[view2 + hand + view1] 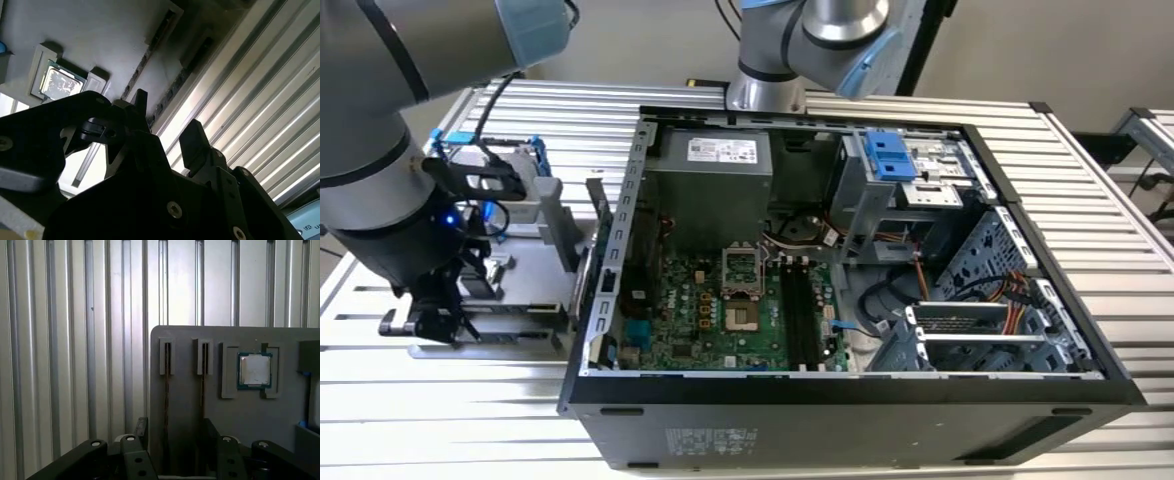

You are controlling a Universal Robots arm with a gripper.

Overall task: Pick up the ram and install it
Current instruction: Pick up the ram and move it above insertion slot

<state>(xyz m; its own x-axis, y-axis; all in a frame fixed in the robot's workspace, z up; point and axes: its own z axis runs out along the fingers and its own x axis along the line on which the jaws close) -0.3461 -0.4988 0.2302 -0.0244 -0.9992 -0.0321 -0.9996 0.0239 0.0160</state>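
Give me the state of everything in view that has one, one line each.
gripper: open, holding nothing, over the ram sticks.
ram sticks: on edge in slots of the grey tray, ungripped.
processor chip: seated in its tray recess.
computer case: open, side panel off.
motherboard slots: look empty.

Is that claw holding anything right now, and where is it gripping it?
Nothing; the gripper is open, close to the ram standing in its gray holder.

Ram stick (166,390) and second ram stick (203,390), edge-on in the grey holder (240,440)
Near mid-frame in the first wrist view I see 2 thin dark lines, each upright in its own narrow slot, parallel and apart.
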